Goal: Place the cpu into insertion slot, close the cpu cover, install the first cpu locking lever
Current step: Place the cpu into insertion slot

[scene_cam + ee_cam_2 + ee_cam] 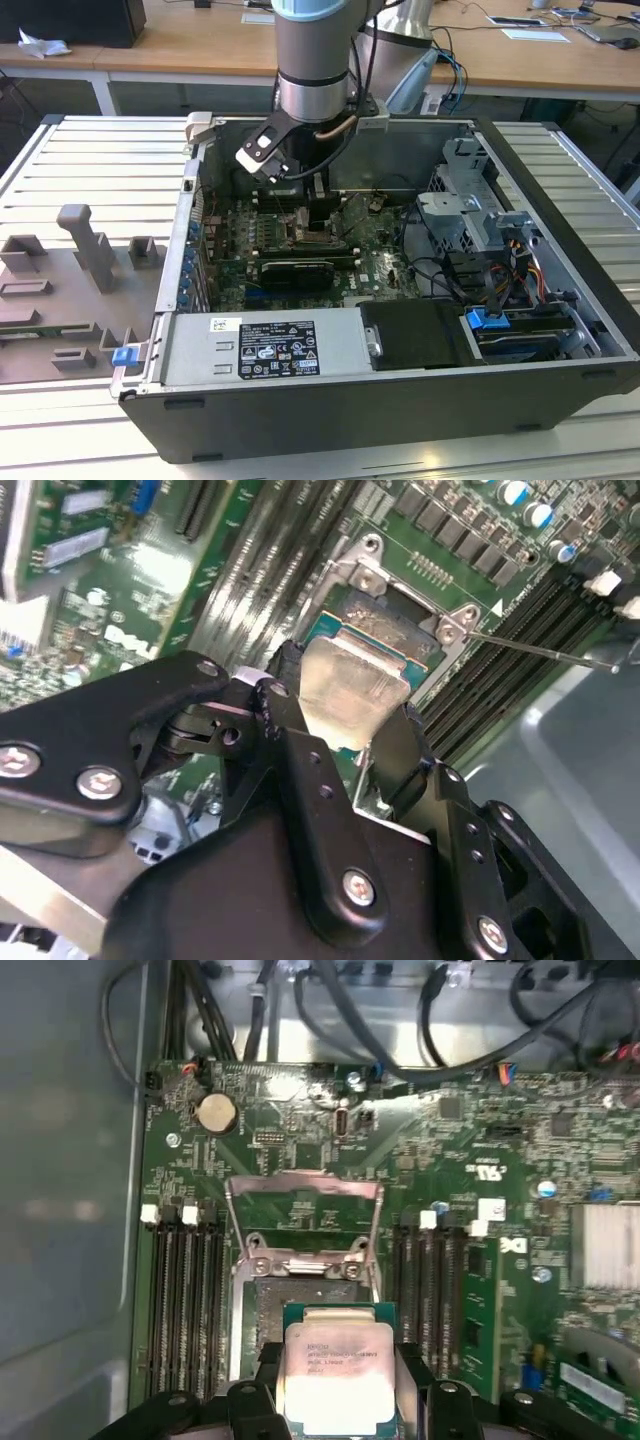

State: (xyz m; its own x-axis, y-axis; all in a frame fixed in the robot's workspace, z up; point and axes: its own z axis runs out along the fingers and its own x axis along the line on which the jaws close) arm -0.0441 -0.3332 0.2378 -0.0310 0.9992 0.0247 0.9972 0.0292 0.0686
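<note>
- The end effector (338, 1405) is wide open around the cpu (338, 1372); its fingers (285, 675) press on two opposite edges.
- The insertion slot (265, 1305) lies just under and beyond the end effector. I cannot tell if the cpu touches it.
- Just beyond the slot, the cpu cover (305, 1177) stands open.
- Black memory slots (185, 1300) run on both sides of the end effector.

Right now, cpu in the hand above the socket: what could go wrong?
1. The cpu, gripped by the hand, looks only partly over the insertion slot; a skewed seating could damage contacts.
2. The raised cpu cover stands just beyond the slot; the hand might catch it.
</note>
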